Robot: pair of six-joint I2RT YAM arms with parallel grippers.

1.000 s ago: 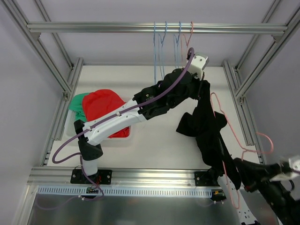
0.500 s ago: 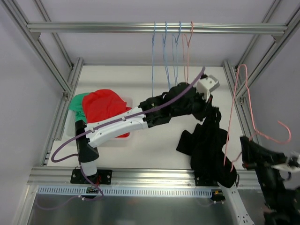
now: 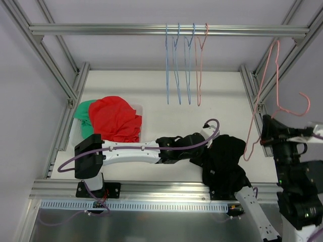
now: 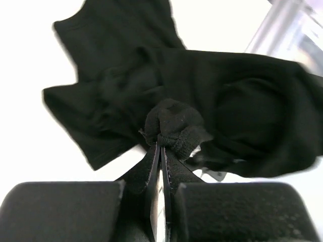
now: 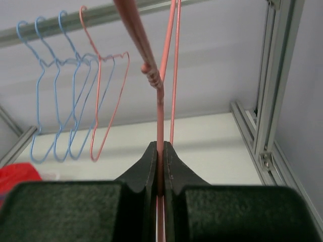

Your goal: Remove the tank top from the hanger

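Left gripper (image 4: 160,147) pinches the black tank top (image 4: 237,96) at the bench's near edge. Right gripper (image 5: 160,147) clamps the bare pink hanger (image 5: 160,108). The white bin (image 3: 75,135) at the left edge holds a red garment (image 3: 116,118) and a green garment (image 3: 83,111).

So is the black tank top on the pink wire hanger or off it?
Off. The black tank top lies bunched on the white table, pinched by the left gripper; the right gripper holds the bare pink wire hanger.
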